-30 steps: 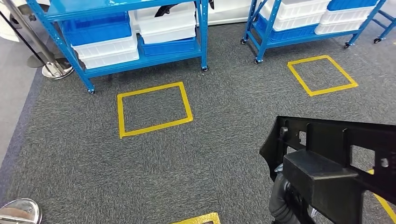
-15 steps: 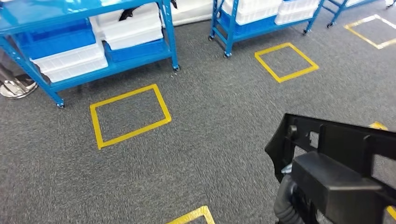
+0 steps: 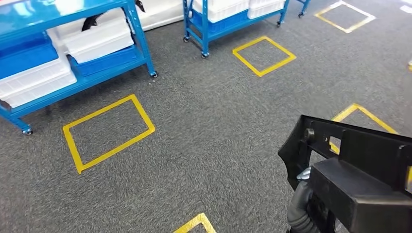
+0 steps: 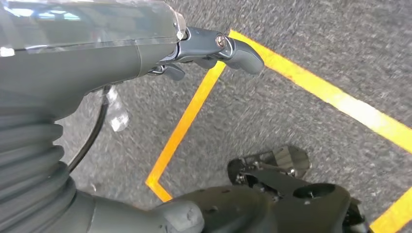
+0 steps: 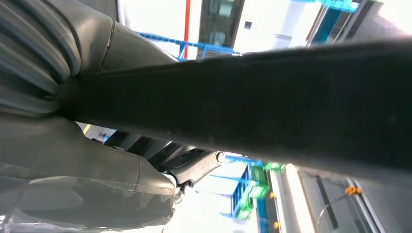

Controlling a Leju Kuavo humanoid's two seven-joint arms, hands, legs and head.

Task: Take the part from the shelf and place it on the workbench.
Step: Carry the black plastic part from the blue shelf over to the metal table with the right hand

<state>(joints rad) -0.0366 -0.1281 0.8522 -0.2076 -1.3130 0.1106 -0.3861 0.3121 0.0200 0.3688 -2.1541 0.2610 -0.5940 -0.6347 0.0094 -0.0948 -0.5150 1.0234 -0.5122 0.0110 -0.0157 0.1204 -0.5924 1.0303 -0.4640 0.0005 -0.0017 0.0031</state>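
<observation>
Grey carpet [image 3: 209, 126], right robot hand [image 5: 97, 160] gripping black part [image 3: 359, 170], left robot hand [image 4: 145, 53] empty

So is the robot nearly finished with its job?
About halfway. The black part is already off the blue shelf and held by the right hand, above the grey carpet. The left hand holds nothing. Left to do: put the part on the workbench, not yet in sight.

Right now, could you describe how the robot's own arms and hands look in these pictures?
The left hand has a grey ribbed cover at the wrist, dark grey fingers with a small screw at one link, a clear glossy shell over its back and a thin black cable beside it. The right hand shows the same grey ribbing and a glossy clear shell.
</observation>
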